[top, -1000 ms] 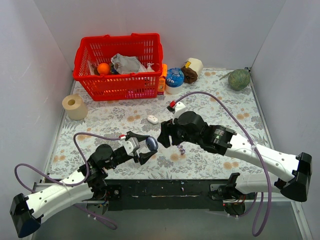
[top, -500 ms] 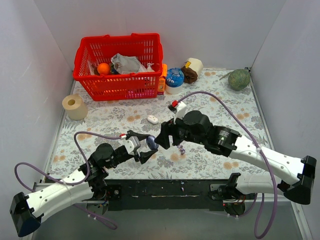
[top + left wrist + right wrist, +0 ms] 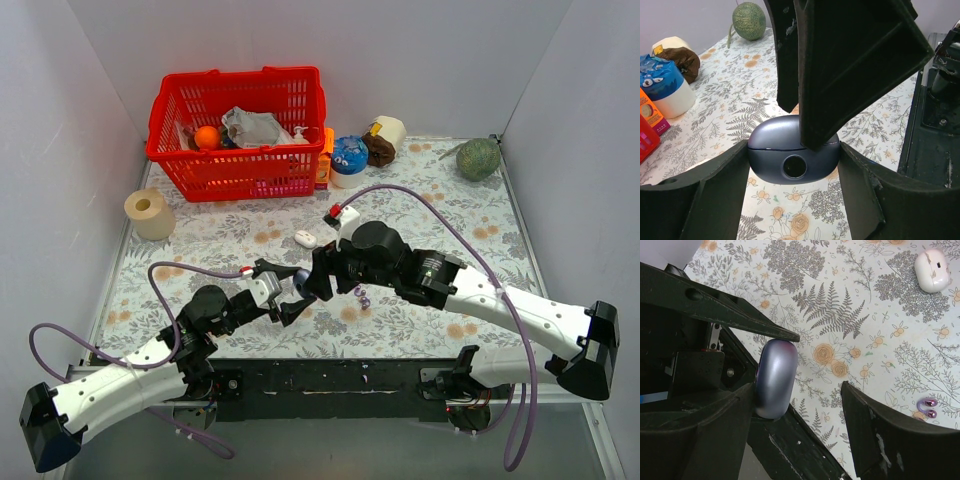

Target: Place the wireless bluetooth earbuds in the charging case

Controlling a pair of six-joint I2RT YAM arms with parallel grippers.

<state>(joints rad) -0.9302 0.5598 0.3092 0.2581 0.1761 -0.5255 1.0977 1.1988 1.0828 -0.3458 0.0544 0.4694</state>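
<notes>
Bluish-grey pebble-shaped charging case (image 3: 790, 150) clamped, lid shut, in left hand (image 3: 290, 295), raised off floral tabletop (image 3: 200, 240). Spread, empty right hand (image 3: 800, 405) at lid, probably to pry. Shiny purple earbuds (image 3: 928, 408) wait on tabletop.

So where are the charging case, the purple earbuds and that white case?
charging case (image 3: 770, 155): left wrist view, front shell.
purple earbuds (image 3: 927, 405): right wrist view, upper bud.
white case (image 3: 931, 271): right wrist view, its middle.
</notes>
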